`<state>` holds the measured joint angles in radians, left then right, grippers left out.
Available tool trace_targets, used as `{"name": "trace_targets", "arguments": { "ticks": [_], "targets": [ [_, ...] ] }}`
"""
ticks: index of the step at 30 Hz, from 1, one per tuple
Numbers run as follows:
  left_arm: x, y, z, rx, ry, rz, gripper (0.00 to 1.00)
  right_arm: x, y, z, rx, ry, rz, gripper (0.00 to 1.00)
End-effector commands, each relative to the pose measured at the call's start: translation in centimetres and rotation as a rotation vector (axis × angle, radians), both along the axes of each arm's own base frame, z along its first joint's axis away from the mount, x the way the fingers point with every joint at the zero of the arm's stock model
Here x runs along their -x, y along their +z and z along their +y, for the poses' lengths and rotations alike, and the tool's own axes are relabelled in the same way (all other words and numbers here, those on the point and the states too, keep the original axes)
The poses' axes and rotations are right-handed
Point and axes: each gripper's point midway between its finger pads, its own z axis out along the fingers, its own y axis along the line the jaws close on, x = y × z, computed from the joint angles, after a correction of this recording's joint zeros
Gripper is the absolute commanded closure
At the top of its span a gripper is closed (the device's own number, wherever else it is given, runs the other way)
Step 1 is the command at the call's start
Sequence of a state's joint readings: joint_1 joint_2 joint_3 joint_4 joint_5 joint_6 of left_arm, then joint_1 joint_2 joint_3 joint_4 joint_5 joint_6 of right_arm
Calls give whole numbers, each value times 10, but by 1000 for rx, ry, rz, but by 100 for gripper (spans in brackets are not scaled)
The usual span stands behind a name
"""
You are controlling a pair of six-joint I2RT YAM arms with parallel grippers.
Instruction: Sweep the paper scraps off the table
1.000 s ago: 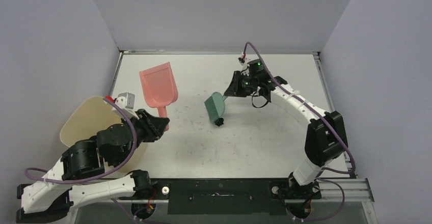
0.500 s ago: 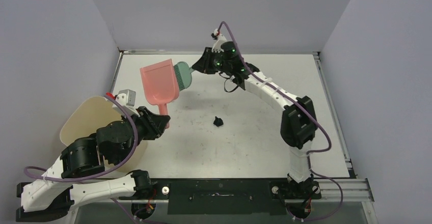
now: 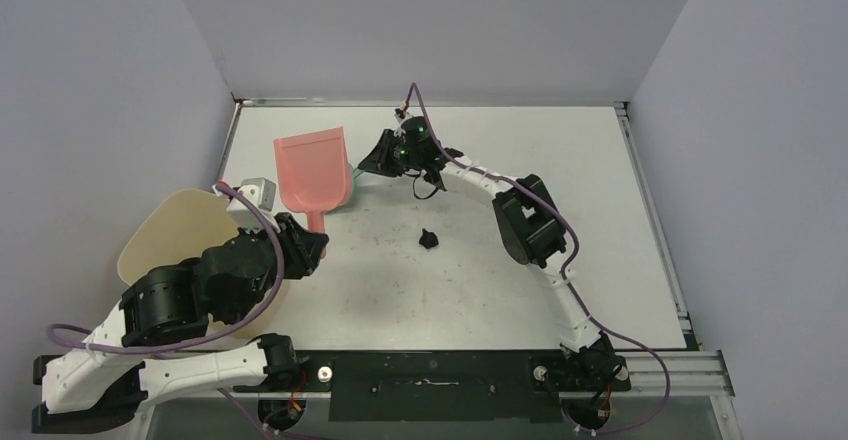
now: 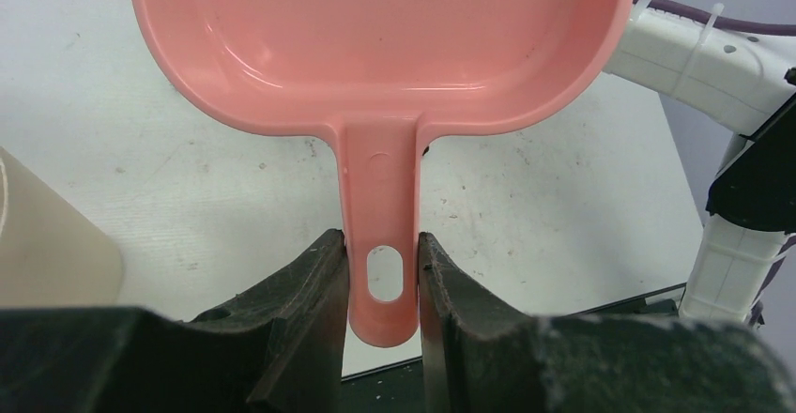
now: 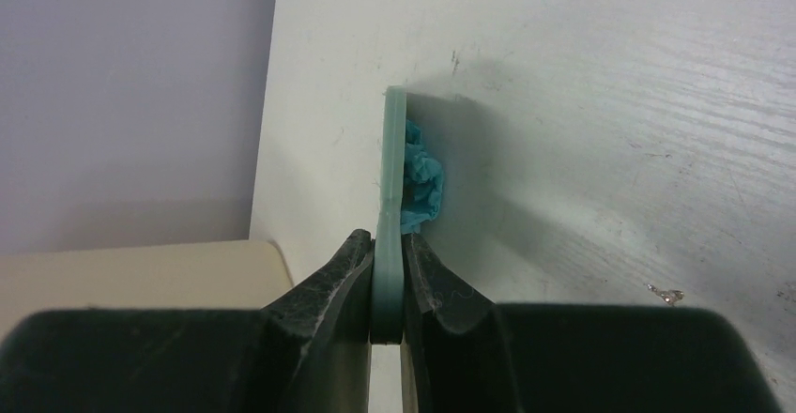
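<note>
My left gripper (image 3: pixel 312 244) is shut on the handle (image 4: pixel 380 244) of the flat pink dustpan (image 3: pixel 313 165), whose tray (image 4: pixel 375 19) shows no scraps. My right gripper (image 3: pixel 376 163) is shut on the teal hand brush (image 5: pixel 390 178), seen edge-on, just right of the dustpan; only a sliver of the brush (image 3: pixel 357 173) shows from above. A teal paper scrap (image 5: pixel 425 183) lies against the brush's right side. A black paper scrap (image 3: pixel 428 239) lies alone mid-table. The white table (image 3: pixel 610 170) is faintly scuffed.
A beige round-cornered bin (image 3: pixel 165 235) stands at the left, beside my left arm; its wall shows in the left wrist view (image 4: pixel 47 244) and in the right wrist view (image 5: pixel 141 267). Grey walls close the back and sides.
My right arm has swung the brush from the middle of the table to the left, beside the dustpan. The black scrap stayed behind. The dustpan shifted slightly.
</note>
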<state>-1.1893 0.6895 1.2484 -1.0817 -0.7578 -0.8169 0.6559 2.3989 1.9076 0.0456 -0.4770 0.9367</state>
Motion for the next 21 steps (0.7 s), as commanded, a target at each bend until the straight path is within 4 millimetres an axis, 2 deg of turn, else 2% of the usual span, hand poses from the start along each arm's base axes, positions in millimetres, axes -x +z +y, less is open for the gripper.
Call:
{"name": "trace_targets", "arguments": {
  "ticks": [1,3,6,9,12,17,19,20,21],
  "targets": [
    [-3,3,4,-34,3,-29,100,-12,49,4,-93,-21,-85,95],
    [-3,2,4,-52,-6,-30,100,-7,38,-8,-60,-26,-61,95],
    [-3,-2,3,-94,-19,-19,100,-3,27,-37,-17,-46,-33,95],
    [-1,-13,0,-174,-48,13,100,-1,19,-74,88,-76,-51,95],
    [1,-24,2,-285,-64,59,100,9,15,-115,147,-112,-40,95],
    [3,-40,0,-401,-86,119,100,60,-4,-171,258,-58,26,95],
    [4,-43,-4,-411,-103,133,100,80,-10,-196,316,-54,35,95],
    [5,-45,-5,-414,-109,140,100,89,-6,-209,335,-64,21,95],
    [5,-48,-6,-420,-111,146,100,100,-16,-227,372,-84,36,95]
  ]
}}
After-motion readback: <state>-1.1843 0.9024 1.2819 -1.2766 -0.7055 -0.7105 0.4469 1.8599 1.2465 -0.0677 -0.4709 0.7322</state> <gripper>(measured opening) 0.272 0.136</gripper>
